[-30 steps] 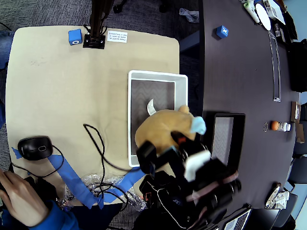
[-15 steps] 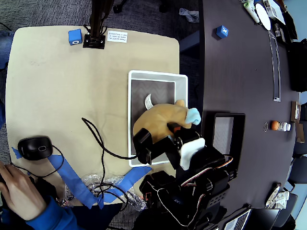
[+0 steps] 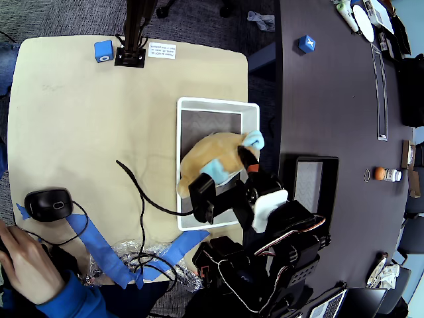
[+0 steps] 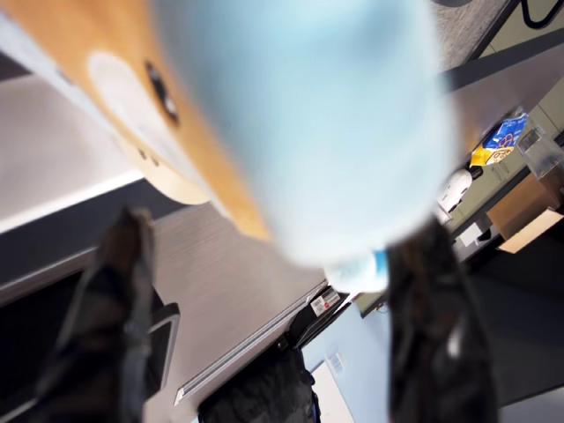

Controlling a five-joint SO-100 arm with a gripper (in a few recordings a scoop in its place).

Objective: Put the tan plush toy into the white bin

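Observation:
The tan plush toy (image 3: 211, 158) with light blue parts is over the middle of the white bin (image 3: 192, 106), which stands at the right edge of the beige table in the overhead view. My gripper (image 3: 233, 169) is open at the toy from the bin's lower right side. In the wrist view the toy (image 4: 291, 115) looms blurred and very close, a light blue part and tan body between my two dark fingers (image 4: 115, 300).
A black tray (image 3: 317, 182) lies on the dark table right of the bin. A black cable (image 3: 140, 199), blue tape (image 3: 99, 248) and a mouse (image 3: 48, 204) sit at the lower left, with a person's hand (image 3: 23, 268). A blue cube (image 3: 103, 51) stands at the top left.
The toy has shifted slightly up and left over the bin's middle. The white tag no longer shows.

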